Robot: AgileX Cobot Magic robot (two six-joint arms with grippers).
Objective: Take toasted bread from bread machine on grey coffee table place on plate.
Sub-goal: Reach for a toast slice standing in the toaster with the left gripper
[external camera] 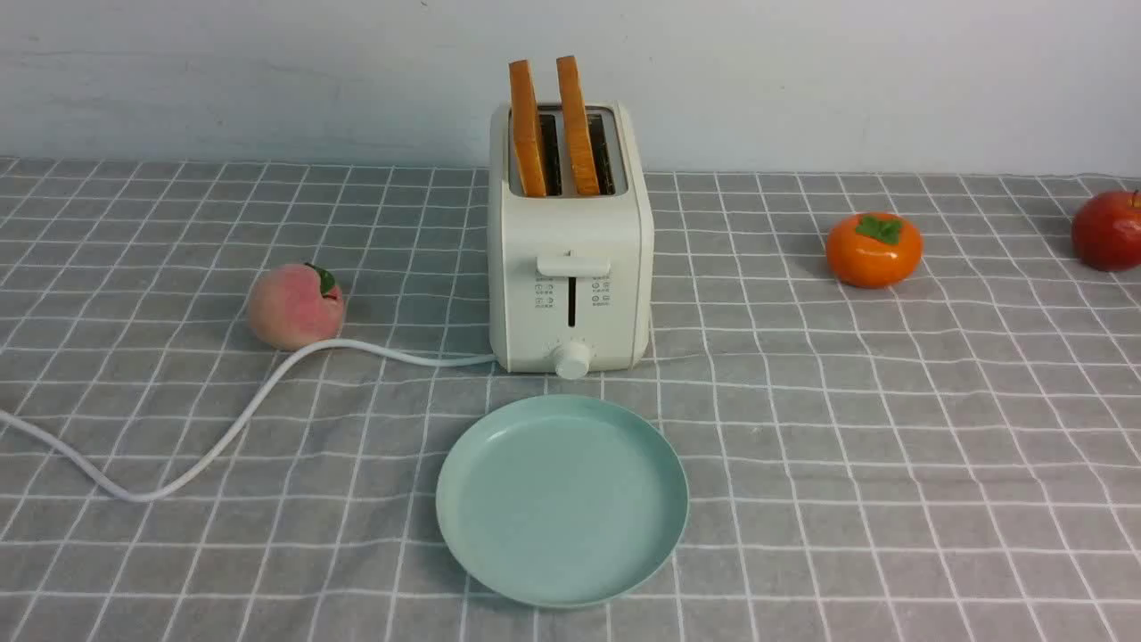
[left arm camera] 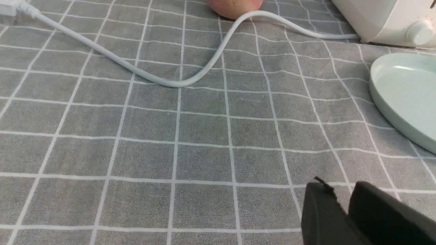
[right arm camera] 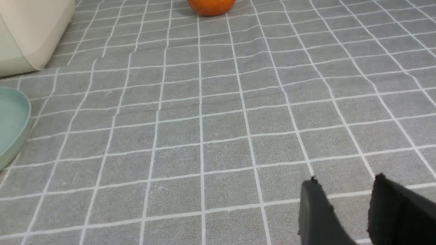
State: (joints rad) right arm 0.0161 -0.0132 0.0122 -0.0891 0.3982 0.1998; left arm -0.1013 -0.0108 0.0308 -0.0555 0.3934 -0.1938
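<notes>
Pale wall (external camera: 267,80) behind; grey cloth surface with a white grid of thin lines (external camera: 891,446) across the whole foreground. We note a cream-white boxy two-slot toaster (external camera: 570,267) at centre. A round pale mint-green plate (external camera: 562,499) lies just near of it, the two apart. One square golden-tan toast slice (external camera: 528,134) stands upright in the left slot, and another toast slice (external camera: 578,129) in the right slot, both tops well above the toaster.

A white cord (external camera: 241,419) runs left from the toaster's base, curving close by a pink peach (external camera: 294,306). An orange persimmon with a green cap (external camera: 874,250) sits to the right, a red apple (external camera: 1108,230) at the far right edge.

Right claw (right arm camera: 345,183) hangs over bare cloth, released, its black fingers parted. Left claw (left arm camera: 340,187) hangs over cloth left of the plate, grasping nothing. Its fingers nearly meet, and we cannot tell whether it is clenched.
</notes>
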